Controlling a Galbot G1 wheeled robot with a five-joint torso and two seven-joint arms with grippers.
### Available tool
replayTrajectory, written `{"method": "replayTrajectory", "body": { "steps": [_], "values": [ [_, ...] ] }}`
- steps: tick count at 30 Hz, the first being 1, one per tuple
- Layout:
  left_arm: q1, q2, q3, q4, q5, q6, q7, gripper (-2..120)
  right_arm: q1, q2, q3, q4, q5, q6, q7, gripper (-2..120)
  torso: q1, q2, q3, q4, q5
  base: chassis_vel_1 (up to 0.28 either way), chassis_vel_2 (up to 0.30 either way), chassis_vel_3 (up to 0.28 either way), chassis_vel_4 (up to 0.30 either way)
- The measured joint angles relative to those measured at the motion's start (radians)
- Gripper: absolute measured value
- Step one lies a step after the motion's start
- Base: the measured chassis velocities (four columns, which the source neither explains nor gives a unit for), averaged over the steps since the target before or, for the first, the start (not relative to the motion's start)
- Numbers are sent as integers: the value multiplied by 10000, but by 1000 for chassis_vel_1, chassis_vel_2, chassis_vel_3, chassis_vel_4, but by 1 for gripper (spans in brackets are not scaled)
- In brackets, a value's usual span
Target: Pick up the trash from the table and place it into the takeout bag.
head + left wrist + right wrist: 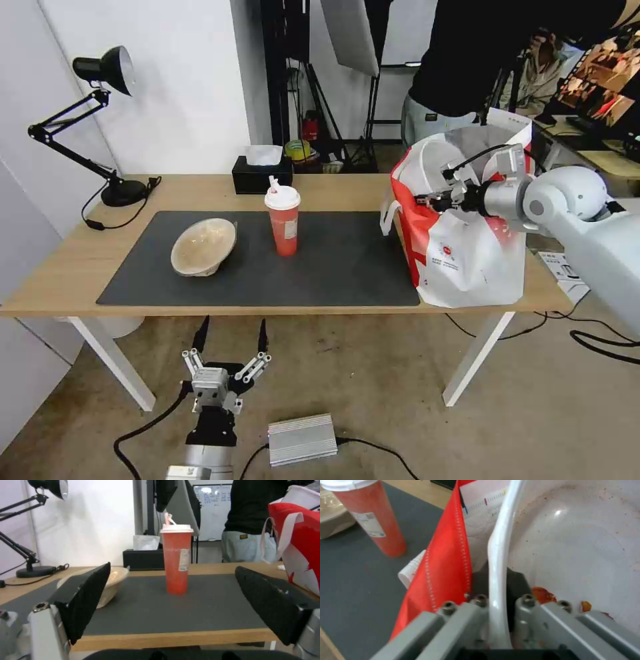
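Right gripper [427,198] clamped on white bowl's [573,537] rim inside the bag [467,257] at table's [60,267] right end; cup [283,223] and beige bowl [203,245] on mat [333,267]; left gripper [230,337] wide, below table edge.

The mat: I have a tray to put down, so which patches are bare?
Bare: the dark grey mat between red drink cup and takeout bag, plus its front strip. Crowded: around the beige bowl and cup.

A white, rounded right arm shell is seen, with a silver wrist and thin black cable — black tapered fingers [262,335] are carried on silver, screw-studded linkages.
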Motion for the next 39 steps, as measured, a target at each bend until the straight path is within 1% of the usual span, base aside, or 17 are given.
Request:
{"method": "replayTrajectory", "body": {
  "steps": [1,2,5,6,7,8,9,10,11,15,16,20,21,24,25,29,39],
  "values": [
    [6,-11,35,18,28,-6,0,100,-17,-1,6,3,4,0,39,14,0,0,0,0,0,0,0,0,0],
    [6,-11,35,18,28,-6,0,100,-17,-1,6,3,4,0,39,14,0,0,0,0,0,0,0,0,0],
    [21,-21,106,70,76,-25,0,100,-54,-20,57,16,35,0,141,29,0,1,0,0,0,0,0,0,0],
    [22,-23,122,78,84,-25,0,100,-55,-25,69,17,52,1,160,32,0,0,0,0,0,0,0,0,0],
    [22,-23,122,78,84,-25,0,100,-55,-25,69,17,52,1,160,32,0,0,0,0,0,0,0,0,0],
    [25,-24,138,83,94,-26,0,100,-55,-33,72,18,63,1,170,37,0,0,0,0,0,0,0,0,0],
    [26,-24,145,84,97,-26,-1,100,-55,-37,72,19,65,1,172,39,0,0,0,0,0,0,0,0,0],
    [36,-24,166,84,102,-27,0,100,-47,-51,72,31,67,1,179,47,0,1,0,0,0,0,0,0,0],
    [36,-24,166,84,102,-27,0,100,-47,-51,72,31,67,1,179,47,0,1,0,0,0,0,0,0,0],
    [50,-25,186,85,110,-28,0,100,-17,-62,56,84,68,4,191,65,0,0,0,0,0,0,0,0,0],
    [50,-25,186,85,110,-28,0,100,-17,-62,56,84,68,4,191,65,0,0,0,0,0,0,0,0,0],
    [68,-57,198,85,134,-39,0,100,5,-99,24,104,56,6,196,84,-1,1,0,0,1,0,0,0,0],
    [68,-57,198,85,134,-39,0,100,5,-99,24,104,56,6,196,84,-1,1,0,0,1,0,0,0,0],
    [89,-98,201,79,164,-63,0,100,26,-109,22,102,41,10,198,96,0,0,0,0,1,0,0,0,0],
    [92,-111,199,78,172,-67,0,100,34,-108,23,91,41,10,204,99,0,1,0,0,0,0,0,0,0],
    [111,-133,195,78,188,-76,0,100,108,-87,22,36,38,12,235,100,0,0,0,0,1,0,0,0,0],
    [128,-180,225,90,238,-98,0,100,676,51,-196,-241,40,17,392,100,0,0,0,0,1,0,0,0,0]
  ]
}}
